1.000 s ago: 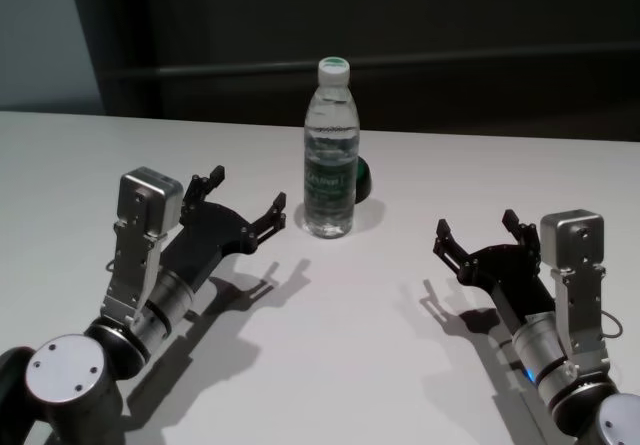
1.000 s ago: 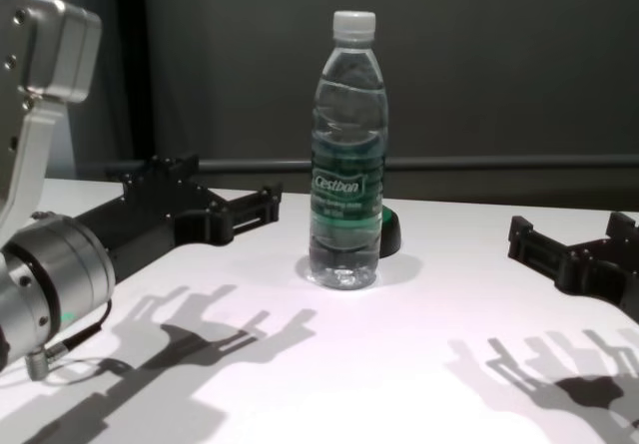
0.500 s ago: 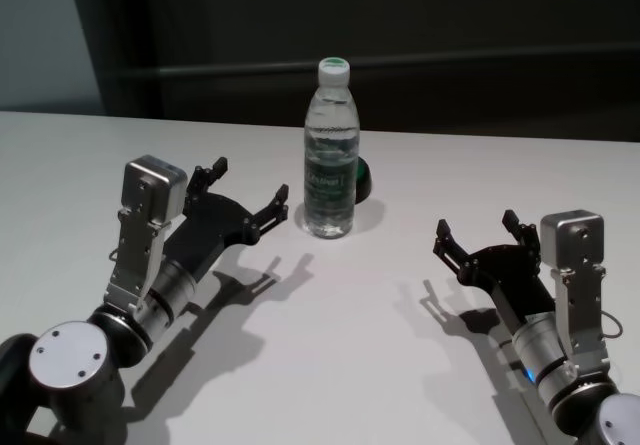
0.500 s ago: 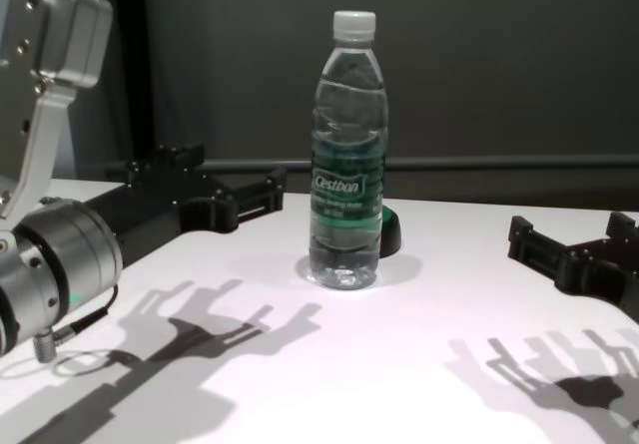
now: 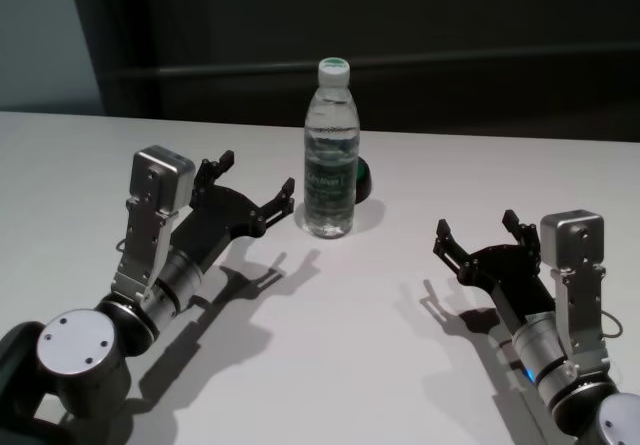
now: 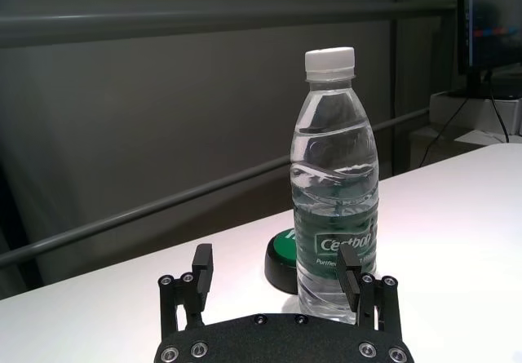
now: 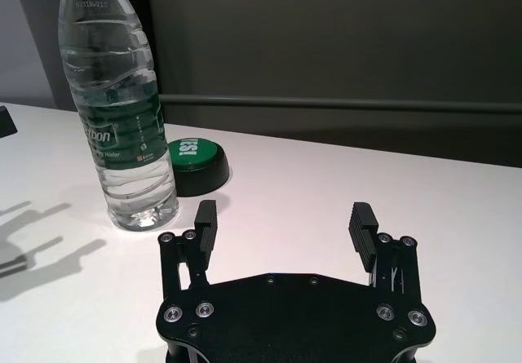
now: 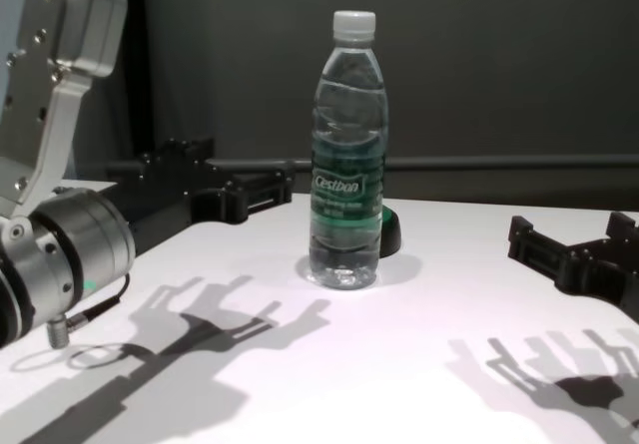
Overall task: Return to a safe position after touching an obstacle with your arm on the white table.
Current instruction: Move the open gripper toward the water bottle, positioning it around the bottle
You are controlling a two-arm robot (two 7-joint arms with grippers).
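Note:
The obstacle, a clear water bottle with a white cap and a green label, stands upright on the white table. My left gripper is open and raised above the table, just left of the bottle. In the head view a narrow gap shows between its nearer fingertip and the bottle. The left wrist view has the bottle just beyond the open fingers. My right gripper rests open low at the right, well apart from the bottle.
A green round button lies flat right behind the bottle, touching or nearly touching its base. A dark wall with a horizontal rail runs along the table's far edge. Both forearms cast shadows on the tabletop.
My left arm has lifted and reached forward, bringing its open gripper closer to the bottle's left side. The bottle and the right arm have stayed where they were.

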